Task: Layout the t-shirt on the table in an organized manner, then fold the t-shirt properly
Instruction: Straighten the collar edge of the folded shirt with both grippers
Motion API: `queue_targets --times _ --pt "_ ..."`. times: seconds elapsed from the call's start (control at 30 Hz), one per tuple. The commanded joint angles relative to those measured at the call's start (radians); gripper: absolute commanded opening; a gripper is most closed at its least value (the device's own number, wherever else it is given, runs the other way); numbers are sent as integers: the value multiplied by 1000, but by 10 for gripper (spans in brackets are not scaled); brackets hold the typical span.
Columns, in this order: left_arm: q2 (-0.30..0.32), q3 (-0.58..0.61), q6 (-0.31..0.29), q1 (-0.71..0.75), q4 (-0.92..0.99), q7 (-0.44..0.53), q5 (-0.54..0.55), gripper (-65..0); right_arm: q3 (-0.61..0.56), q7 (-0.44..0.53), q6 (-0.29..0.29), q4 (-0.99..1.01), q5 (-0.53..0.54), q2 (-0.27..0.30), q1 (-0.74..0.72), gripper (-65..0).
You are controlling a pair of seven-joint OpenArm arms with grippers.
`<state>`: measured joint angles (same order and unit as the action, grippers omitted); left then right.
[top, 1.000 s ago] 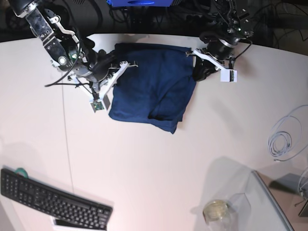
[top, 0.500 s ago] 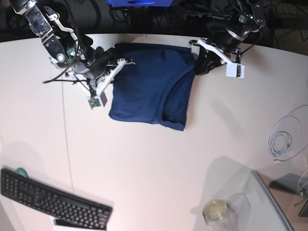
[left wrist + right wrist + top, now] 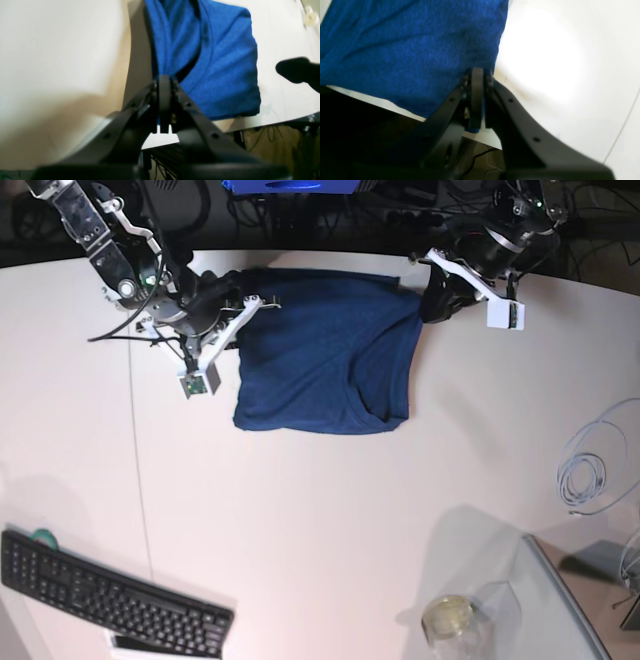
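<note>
While both arms reach in over the far edge of the desk (image 3: 300, 530), each hand is clamped on a far corner of the shirt (image 3: 325, 360). In the base view the left hand (image 3: 432, 302) sits at that view's right, its arm coming down from the top right corner, and it pinches the cloth at the shirt's far right corner. The right hand (image 3: 238, 305) sits at that view's left, its arm slanting in from the top left, and it grips the far left corner. The shirt lies stretched between them near the desk's far edge, a rough rectangle with its near hem toward the middle of the desk and a fold running down its right part.

The left wrist view shows what the overhead one cannot: the left hand's (image 3: 163, 105) fingers (image 3: 163, 95) pressed together with a thin bunch of blue cloth rising out of them, and the shirt (image 3: 220, 75) draped beyond with a curved seam across it. The right wrist view shows the right hand (image 3: 476, 100) likewise closed, a sliver of blue caught between its fingers (image 3: 476, 85), the shirt (image 3: 407, 50) filling the upper left.

Only the base view takes in the keyboard (image 3: 110, 595) at the near left, the coiled cable (image 3: 590, 470) at the right, and a clear cup (image 3: 450, 620) at the near edge.
</note>
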<state>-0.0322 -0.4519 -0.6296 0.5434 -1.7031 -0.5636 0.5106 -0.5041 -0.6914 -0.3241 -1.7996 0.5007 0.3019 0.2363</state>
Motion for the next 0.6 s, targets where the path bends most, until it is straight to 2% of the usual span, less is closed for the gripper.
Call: queue_targets --times 0.0,0.43,0.57 --pt "4 -3 -8 -6 1 20 15 -650 2 20 7 -22 3 6 -4 -636" --pt "7 -2 -8 -73 150 20 10 -650 2 22 7 -26 3 0 -10 -636" --pt "2 3 -8 -88 148 20 -86 -650 -1 22 9 -33 3 0 -5 -632"
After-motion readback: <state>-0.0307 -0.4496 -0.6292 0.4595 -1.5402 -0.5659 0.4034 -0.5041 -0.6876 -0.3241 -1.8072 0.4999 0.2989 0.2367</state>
